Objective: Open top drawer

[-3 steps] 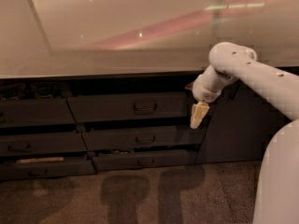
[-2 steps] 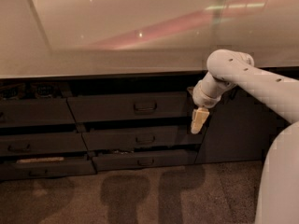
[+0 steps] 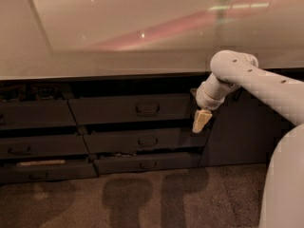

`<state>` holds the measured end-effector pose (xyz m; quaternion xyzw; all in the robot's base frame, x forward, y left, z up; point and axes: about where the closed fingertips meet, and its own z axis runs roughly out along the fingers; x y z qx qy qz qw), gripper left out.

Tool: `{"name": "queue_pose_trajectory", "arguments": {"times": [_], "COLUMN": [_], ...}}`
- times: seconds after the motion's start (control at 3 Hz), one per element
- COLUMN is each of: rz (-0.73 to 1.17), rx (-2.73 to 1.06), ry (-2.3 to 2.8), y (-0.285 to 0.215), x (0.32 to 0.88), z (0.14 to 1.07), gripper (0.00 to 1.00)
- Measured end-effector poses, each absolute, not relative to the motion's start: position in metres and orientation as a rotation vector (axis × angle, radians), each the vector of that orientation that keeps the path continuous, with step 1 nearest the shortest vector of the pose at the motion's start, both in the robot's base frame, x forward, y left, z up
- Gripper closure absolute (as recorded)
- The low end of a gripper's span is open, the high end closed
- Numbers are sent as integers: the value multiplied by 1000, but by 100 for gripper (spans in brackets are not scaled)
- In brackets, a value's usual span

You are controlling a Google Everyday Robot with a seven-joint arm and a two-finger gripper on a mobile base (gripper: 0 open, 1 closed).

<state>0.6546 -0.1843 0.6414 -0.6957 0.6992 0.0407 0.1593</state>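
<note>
The top drawer (image 3: 109,109) is the wide dark grey front just under the countertop, with a small loop handle (image 3: 147,109) at its centre. It stands about flush with the fronts around it. My gripper (image 3: 201,121) hangs pointing down at the end of the white arm (image 3: 247,75). It is just beyond the drawer's right end and level with its lower edge. It is well to the right of the handle and holds nothing.
Two narrower dark drawer fronts (image 3: 142,140) sit below the top drawer. More drawers (image 3: 33,115) are at the left, the lowest one showing a pale strip (image 3: 40,163). A dark cabinet door (image 3: 242,132) is at the right, under a glossy countertop (image 3: 118,37). The floor (image 3: 142,198) is carpeted.
The arm has dipped slightly and the gripper hangs a little lower by the drawer's right end. The drawers have not moved.
</note>
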Motion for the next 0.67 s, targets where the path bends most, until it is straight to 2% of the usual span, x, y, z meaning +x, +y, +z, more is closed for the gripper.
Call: {"name": "queue_pose_trajectory", "arguments": {"times": [0.67], "rz": [116], "rx": [-1989], "ry": [1999], "y": [-184], "x": [655], "z": [641], "gripper": [66]}}
